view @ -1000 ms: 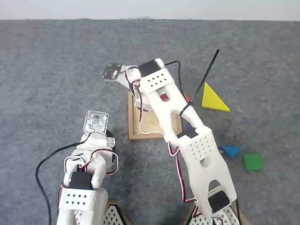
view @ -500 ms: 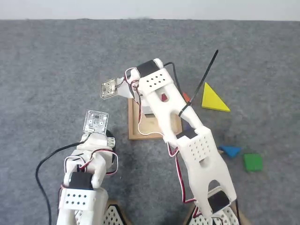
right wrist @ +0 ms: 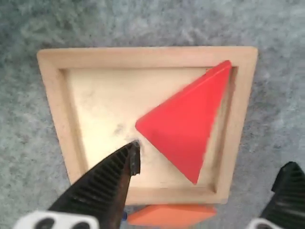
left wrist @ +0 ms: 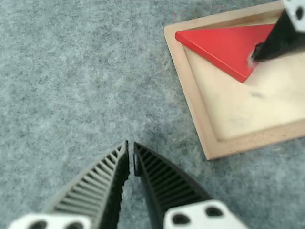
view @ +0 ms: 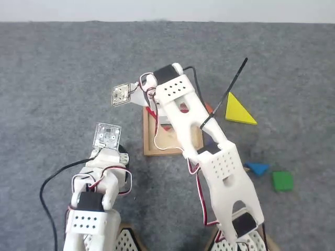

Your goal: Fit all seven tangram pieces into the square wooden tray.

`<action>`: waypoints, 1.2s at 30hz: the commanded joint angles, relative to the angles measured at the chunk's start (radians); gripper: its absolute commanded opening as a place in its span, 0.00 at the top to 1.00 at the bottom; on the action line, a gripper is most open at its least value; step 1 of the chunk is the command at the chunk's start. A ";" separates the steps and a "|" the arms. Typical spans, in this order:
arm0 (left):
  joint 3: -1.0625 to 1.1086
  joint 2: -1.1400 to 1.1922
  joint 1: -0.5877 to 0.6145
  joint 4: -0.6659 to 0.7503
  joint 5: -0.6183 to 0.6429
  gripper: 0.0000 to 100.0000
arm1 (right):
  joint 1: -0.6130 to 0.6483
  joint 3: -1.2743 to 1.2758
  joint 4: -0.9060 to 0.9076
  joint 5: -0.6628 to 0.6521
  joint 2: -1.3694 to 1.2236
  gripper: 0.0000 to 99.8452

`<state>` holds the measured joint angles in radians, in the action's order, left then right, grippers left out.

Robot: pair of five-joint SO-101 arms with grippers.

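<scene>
Over the last sec the right arm's wrist swung a bit above the wooden tray (right wrist: 143, 56). The right gripper (right wrist: 209, 167) is spread wide over the red triangle (right wrist: 188, 131), which lies in the tray w/ one edge near a wall but slightly skewed, so prob. piece 1 of 7 is in. Left gripper (left wrist: 131, 148) is pinched together on nothing, over the surface (view: 63, 68) beside the tray. Approx. half the tray floor is bare, an orange piece (right wrist: 169, 214) sits just outside the rim, and the yellow triangle (view: 238, 110), blue piece (view: 257, 168) & green piece (view: 282, 181) lie well apart.

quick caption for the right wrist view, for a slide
Open right gripper over the square wooden tray, a red triangle inside by one wall, an orange piece just outside the rim.
</scene>
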<state>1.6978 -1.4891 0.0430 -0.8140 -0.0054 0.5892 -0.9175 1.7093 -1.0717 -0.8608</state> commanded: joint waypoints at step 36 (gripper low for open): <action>-0.008 -0.012 0.005 -0.002 0.006 0.98 | 0.027 1.445 -1.227 0.928 0.866 0.98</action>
<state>1.6978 -1.4891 0.0430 -0.8140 -0.0054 0.5570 0.6383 0.5201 -0.1542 0.0829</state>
